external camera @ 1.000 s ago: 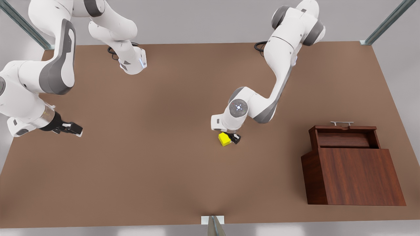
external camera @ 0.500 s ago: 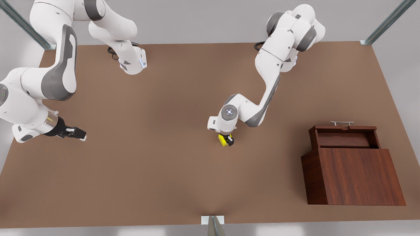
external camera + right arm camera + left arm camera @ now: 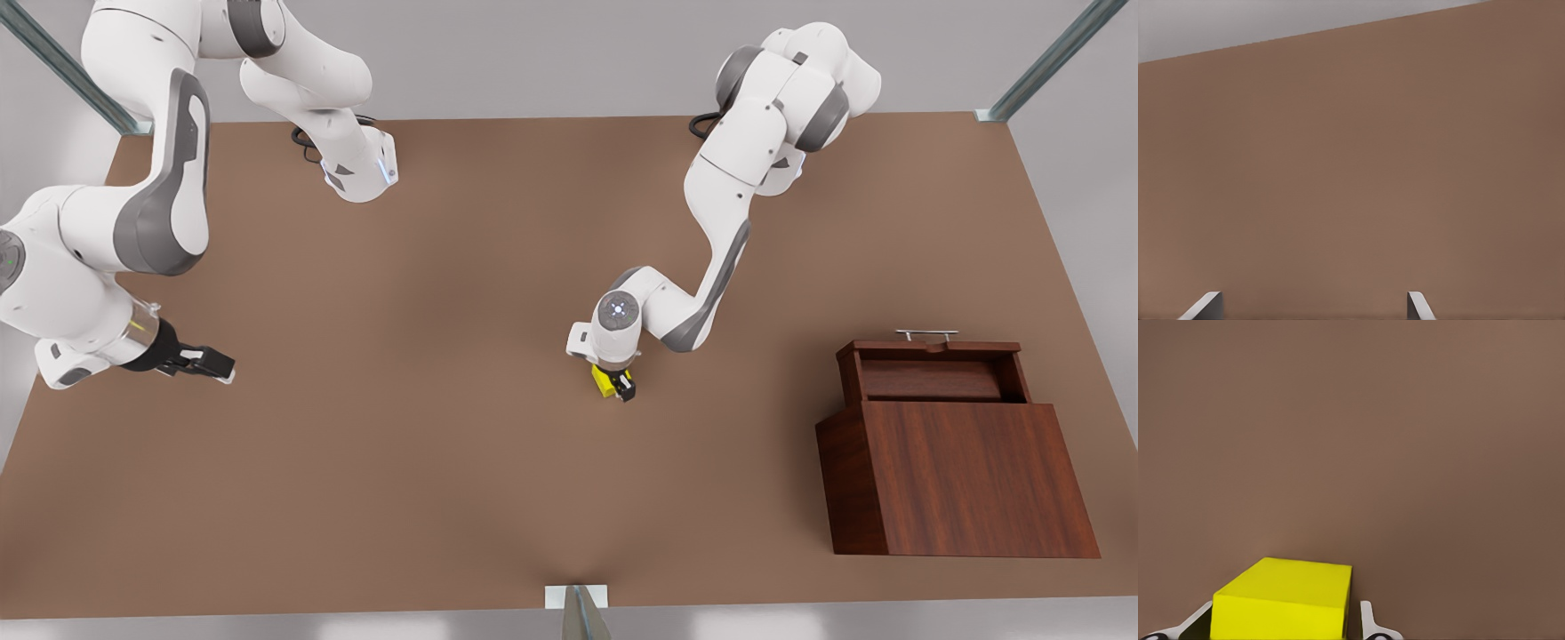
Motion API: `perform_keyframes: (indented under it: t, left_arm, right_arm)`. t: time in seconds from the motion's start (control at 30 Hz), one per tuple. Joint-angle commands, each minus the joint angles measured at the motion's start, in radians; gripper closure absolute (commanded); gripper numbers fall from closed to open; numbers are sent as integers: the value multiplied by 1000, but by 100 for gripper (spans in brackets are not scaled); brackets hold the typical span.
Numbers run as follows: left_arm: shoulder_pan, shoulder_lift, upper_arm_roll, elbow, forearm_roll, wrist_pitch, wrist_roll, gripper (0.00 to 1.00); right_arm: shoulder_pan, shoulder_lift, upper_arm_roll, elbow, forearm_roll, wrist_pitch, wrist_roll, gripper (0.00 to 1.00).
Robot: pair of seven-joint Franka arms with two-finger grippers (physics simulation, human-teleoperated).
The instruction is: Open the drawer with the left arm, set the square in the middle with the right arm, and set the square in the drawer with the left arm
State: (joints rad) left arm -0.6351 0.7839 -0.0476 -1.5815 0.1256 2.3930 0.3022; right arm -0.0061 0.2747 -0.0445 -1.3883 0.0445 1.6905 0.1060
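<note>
The small bright yellow cube (image 3: 606, 380) sits near the middle of the plain brown worktop (image 3: 444, 462), between the fingers of the left claw (image 3: 617, 384). That claw hangs from the white jointed left arm (image 3: 720, 213) whose base stands at the far edge of the worktop on the front view's right. In the left wrist view the cube (image 3: 1281, 600) is between the two light fingertips (image 3: 1368, 620), with a gap between it and the right-hand one, so the claw is not yet closed around the cube. Whether the cube rests on the worktop or is just off it cannot be told.

The dark reddish-brown wood-grain box (image 3: 965, 476) stands well apart on the front view's right, its drawer (image 3: 933, 369) slid out toward the far side, with the thin silver bar handle (image 3: 926, 335) at its end.

The right claw (image 3: 200, 362) waits low near the front view's left edge, on the white right arm (image 3: 107, 231); its fingertips (image 3: 1205, 307) stand spread wide over bare worktop, gripping nothing.
</note>
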Motion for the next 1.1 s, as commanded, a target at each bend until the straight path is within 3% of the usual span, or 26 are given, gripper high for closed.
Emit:
perform_keyframes:
  t: [0.0,0.07,0.1,0.6,0.73,0.9,1.07]
  left_arm:
    - [0,0,0,0,2,0,-2,10]
    - [0,0,0,0,2,0,-12,21]
    - [0,3,0,0,2,0,-11,22]
    - [0,-14,-2,2,2,-11,-25,28]
    - [3,-155,-2,3,-17,-143,-95,28]
    - [14,-368,136,2,-150,-442,34,28]
    - [12,-394,383,0,-193,-502,463,28]
  right_arm:
    - [0,0,0,0,0,0,1,0]
    - [-2,0,0,0,0,1,1,0]
    - [-2,0,0,0,0,0,1,0]
    - [-2,1,0,2,0,1,1,0]
    - [-2,1,0,8,0,1,1,0]
    - [-3,3,0,12,0,1,1,0]
    - [-3,3,0,14,0,1,1,0]
